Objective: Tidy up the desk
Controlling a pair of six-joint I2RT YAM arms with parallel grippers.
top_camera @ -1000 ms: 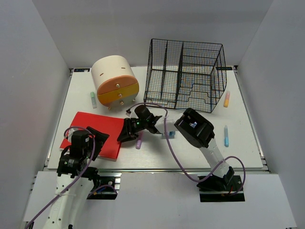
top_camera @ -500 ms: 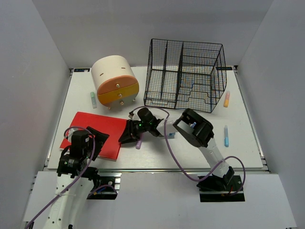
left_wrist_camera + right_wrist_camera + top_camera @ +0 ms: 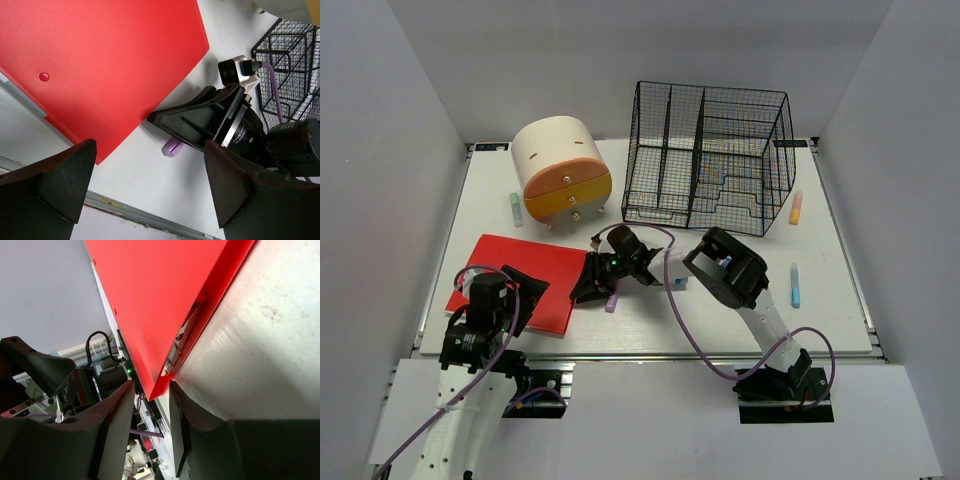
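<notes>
My right pincer (image 3: pixel 582 289): fingers nearly together at the red folder's (image 3: pixel 515 280) right edge; can't tell if pinching. My left pincer (image 3: pixel 150 147): spread wide, near-left. Purple marker (image 3: pixel 611 301) just beside. Desk (image 3: pixel 740 320) underneath everything, long axis left-right; wire basket (image 3: pixel 710 160) far.

left wrist view | purple marker (image 3: pixel 172 147): upper end hidden under right gripper (image 3: pixel 151 118) | red folder (image 3: pixel 110 60): cut off at top and left edges | wire basket (image 3: pixel 295 60): cut off at right edge | whether right gripper pinches the folder's edge: cannot tell
</notes>
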